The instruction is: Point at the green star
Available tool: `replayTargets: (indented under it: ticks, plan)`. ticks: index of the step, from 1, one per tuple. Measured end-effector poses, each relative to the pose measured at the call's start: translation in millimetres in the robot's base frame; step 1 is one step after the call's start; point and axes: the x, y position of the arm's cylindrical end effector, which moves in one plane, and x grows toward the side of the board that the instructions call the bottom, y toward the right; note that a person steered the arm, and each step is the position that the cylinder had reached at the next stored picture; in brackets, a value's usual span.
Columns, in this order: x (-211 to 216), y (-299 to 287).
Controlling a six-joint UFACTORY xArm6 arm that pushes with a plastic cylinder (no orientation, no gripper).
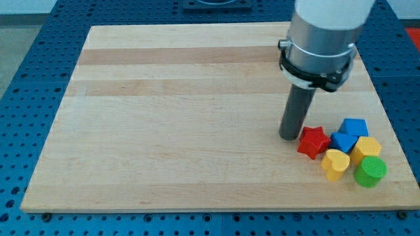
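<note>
My tip point(289, 137) rests on the wooden board point(164, 118), just left of a red star point(313, 141) and almost touching it. The blocks sit in a tight cluster at the view's lower right. A blue cube point(355, 126) lies right of the star, with a second blue block point(342, 141) between them. A yellow heart point(335, 164) lies below the star. A yellow block point(366, 149) sits right of the second blue block. The only green block point(371, 172) looks round, like a cylinder, and sits at the cluster's bottom right, farthest from my tip. No star-shaped green block shows.
The arm's grey and white body point(319, 46) hangs over the board's upper right. The board's right edge point(394, 124) and bottom edge run close to the cluster. A blue perforated table point(26, 98) surrounds the board.
</note>
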Motion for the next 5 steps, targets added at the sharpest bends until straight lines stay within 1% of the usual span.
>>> replayTargets:
  ticks: [1,2,3,4,5]
  plan:
    - [-23.7,-41.3]
    - [-65.8,-67.0]
    - [-118.8,-68.8]
    - [-162.7,-63.8]
    - [-198.4,-31.6]
